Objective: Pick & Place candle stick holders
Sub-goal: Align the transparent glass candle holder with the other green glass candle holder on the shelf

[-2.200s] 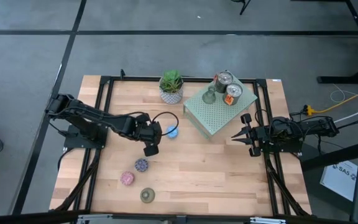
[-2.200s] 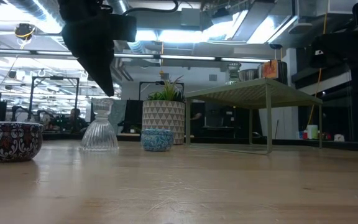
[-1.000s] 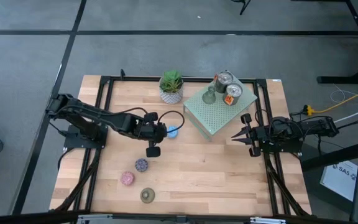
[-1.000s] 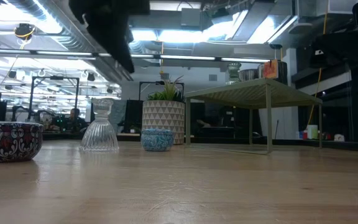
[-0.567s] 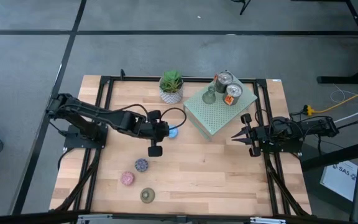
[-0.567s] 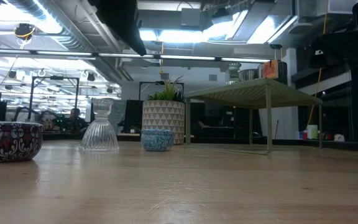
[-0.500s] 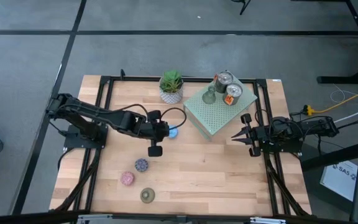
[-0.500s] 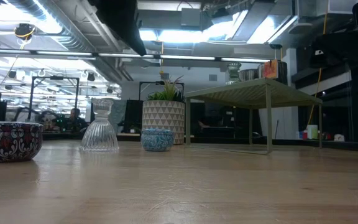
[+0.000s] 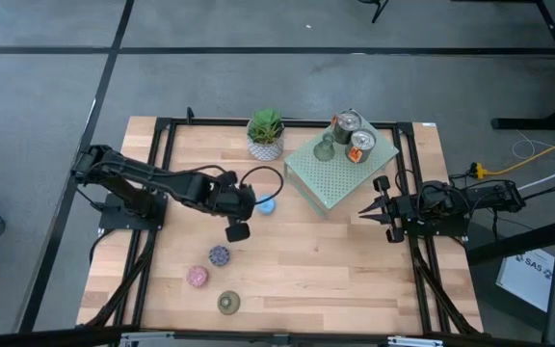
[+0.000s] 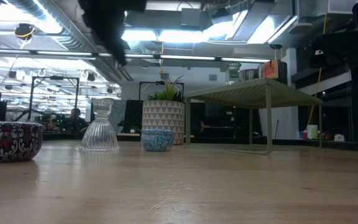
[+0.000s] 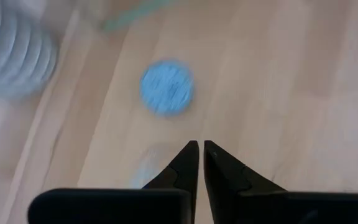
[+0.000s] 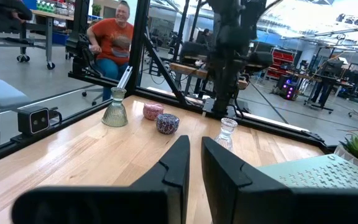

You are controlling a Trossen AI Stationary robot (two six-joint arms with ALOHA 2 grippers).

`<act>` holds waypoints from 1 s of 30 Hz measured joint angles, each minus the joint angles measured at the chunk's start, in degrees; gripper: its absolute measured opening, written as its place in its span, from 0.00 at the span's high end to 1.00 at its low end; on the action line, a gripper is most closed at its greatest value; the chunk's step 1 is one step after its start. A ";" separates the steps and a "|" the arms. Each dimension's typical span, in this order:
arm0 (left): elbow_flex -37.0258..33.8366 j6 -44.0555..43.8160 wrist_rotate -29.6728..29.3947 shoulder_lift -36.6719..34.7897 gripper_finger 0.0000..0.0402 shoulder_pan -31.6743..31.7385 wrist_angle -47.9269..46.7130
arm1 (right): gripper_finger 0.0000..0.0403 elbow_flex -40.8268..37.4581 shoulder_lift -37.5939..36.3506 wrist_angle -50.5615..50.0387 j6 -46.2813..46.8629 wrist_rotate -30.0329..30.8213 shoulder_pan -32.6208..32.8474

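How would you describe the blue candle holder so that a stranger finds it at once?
Start at the green plant in its white pot at the table's far edge. Just in front of it on the bare wood, beside the left pincer, sits the blue candle holder. It is the only blue one; three of the four other holders on the bare wood stand clustered by the near edge.

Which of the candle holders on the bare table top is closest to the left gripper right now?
The clear glass holder, just off the left gripper. The purple, pink and olive-gold holders sit in a group nearer the front edge.
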 joint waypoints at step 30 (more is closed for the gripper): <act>-10.83 -8.47 -3.16 0.68 0.61 -0.65 3.88 | 0.89 0.01 -0.02 0.02 -0.01 0.00 -0.01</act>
